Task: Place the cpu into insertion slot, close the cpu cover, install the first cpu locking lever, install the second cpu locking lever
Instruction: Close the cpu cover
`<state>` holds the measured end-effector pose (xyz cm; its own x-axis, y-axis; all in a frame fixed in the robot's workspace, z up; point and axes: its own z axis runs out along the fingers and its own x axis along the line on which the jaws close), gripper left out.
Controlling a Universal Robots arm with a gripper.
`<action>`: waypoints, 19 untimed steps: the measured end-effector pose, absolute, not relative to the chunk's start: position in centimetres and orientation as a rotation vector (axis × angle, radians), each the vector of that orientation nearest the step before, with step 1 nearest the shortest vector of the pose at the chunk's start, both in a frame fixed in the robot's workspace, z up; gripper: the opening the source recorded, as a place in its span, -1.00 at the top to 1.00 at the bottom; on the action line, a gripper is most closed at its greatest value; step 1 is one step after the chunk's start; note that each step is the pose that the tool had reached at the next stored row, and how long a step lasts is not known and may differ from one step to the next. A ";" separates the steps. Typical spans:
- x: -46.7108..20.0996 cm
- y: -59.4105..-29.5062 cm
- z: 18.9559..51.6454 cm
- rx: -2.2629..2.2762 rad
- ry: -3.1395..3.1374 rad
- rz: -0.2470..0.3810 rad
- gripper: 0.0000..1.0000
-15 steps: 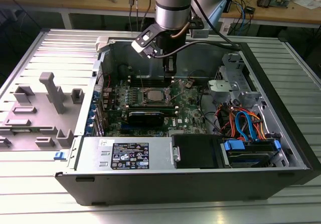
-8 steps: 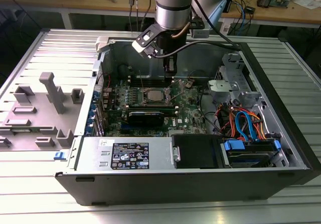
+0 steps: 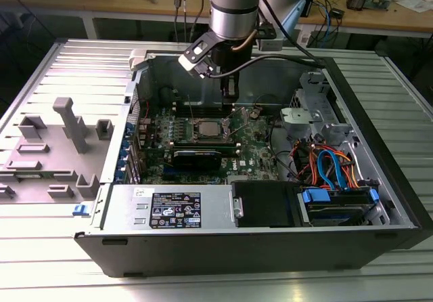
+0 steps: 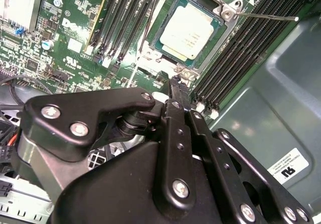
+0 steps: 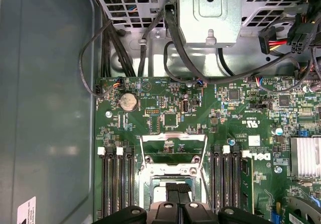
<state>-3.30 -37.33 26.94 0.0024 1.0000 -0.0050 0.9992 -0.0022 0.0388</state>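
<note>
Pincer: closed up, its fingers drawn together with nothing between them. It hung from the arm inside the open computer case, low over the green circuit board.
Nearest thing: its tip sat just beside the insertion slot, at the slot's silver edge. Whether it touched, I couldn't tell.
Cpu: lay flat in the insertion slot, silver-grey top up, with a green border showing round it.
Cpu cover: a thin silver frame with a square cut-out showed just past the pincer's tip in the first wrist view. Flat or raised, I couldn't make out.
Wire lever: one thin rod ran from a corner of the slot out over the memory slots.
Memory slots: long black rows lay on both sides of the insertion slot.
Case: lay on its side on a ribbed metal table. Grey plastic fixtures stood on the table at the exterior view's left.
</note>
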 end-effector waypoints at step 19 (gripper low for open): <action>0.4 -37.3 26.9 2.202 2.197 0.037 0.79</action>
<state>0.37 -37.33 26.94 0.0025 1.0000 -0.0051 0.9992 -0.0023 0.0388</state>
